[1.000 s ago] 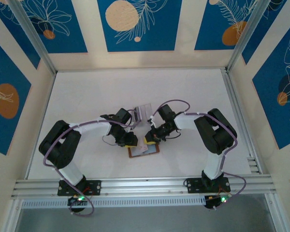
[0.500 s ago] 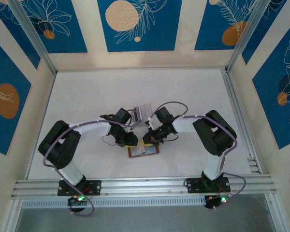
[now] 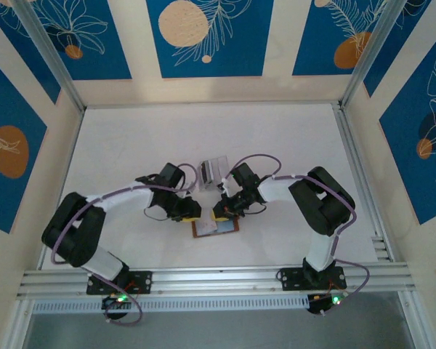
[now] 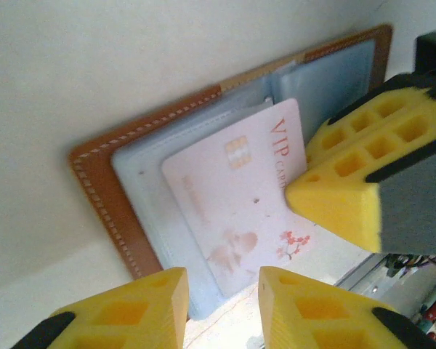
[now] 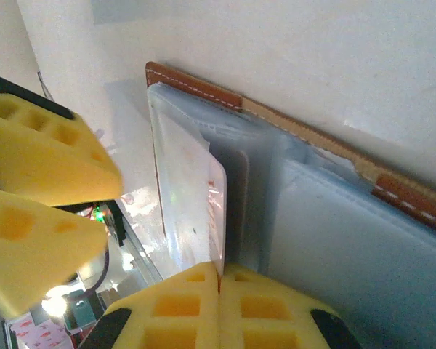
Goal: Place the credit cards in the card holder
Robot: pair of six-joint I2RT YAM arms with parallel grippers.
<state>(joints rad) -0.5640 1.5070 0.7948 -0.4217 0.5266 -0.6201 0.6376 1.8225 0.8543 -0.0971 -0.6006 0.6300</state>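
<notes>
Backs left gripper (image 3: 192,212) off leftward since a second ago, jaws part-open, empty. Clenches right gripper (image 3: 219,212) on VIP card (image 4: 240,196) over open brown wallet (image 3: 216,227), lower centre. Keep card flat, slide under pocket lip.

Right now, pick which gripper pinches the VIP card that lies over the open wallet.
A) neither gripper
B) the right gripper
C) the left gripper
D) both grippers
B: in the right wrist view the right gripper is closed on the edge of the credit card, which lies over the open card holder. The left gripper stands apart with nothing in its gap.
</notes>
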